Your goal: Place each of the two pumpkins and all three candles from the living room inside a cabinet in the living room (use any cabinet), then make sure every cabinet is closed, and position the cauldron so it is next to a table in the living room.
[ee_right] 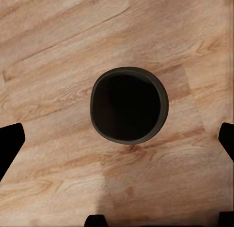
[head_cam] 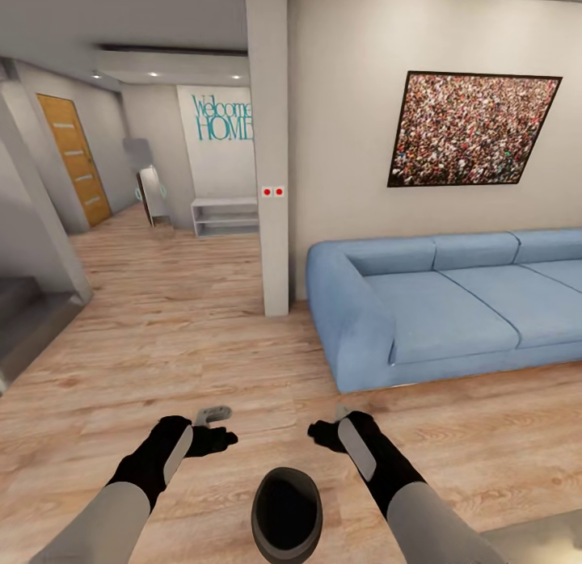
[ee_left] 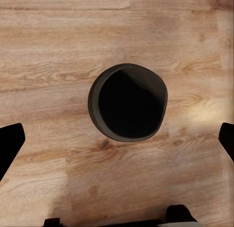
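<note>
My left gripper and right gripper both have their jaws spread wide, holding nothing. The cauldron stands upright on the wooden floor below and between them, mouth up. A blue sofa lies ahead to my right.

One black cauldron, one blue sofa, one framed picture above that sofa, one wooden door, two red wall dots.
</note>
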Robot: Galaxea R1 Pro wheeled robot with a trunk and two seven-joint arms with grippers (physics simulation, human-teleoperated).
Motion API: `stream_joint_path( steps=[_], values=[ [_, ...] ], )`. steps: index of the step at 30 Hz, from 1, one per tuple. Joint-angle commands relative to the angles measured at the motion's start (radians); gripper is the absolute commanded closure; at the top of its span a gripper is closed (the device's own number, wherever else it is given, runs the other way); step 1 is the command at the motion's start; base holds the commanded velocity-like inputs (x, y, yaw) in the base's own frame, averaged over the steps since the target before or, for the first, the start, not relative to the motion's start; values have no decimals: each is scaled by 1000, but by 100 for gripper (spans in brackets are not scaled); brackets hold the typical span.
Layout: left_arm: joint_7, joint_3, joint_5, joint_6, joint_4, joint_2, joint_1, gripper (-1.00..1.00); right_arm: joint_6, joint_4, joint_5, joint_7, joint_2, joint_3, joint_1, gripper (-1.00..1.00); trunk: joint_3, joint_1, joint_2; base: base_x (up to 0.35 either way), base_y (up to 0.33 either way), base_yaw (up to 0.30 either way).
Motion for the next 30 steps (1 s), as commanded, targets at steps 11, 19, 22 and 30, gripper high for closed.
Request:
stream_joint_path(
  steps=[11,19,22,30],
  values=[
    [5,3,4,6,-1,-35,2,-100,9,18,-11,-69,0,5,-3,-100,-11,12,-22,4,0,0],
    [9,3,4,5,-1,-43,3,-100,7,14,-11,-64,-3,6,-1,-100,-36,42,-78,0,0,0],
    [9,3,4,5,-1,-43,3,-100,3,15,-10,-64,-3,7,-1,-100,-45,54,-99,0,0,0],
    [9,3,5,5,-1,-43,3,-100,-2,16,-9,-64,-2,7,-1,-100,-70,85,-155,0,0,0]
  ],
)
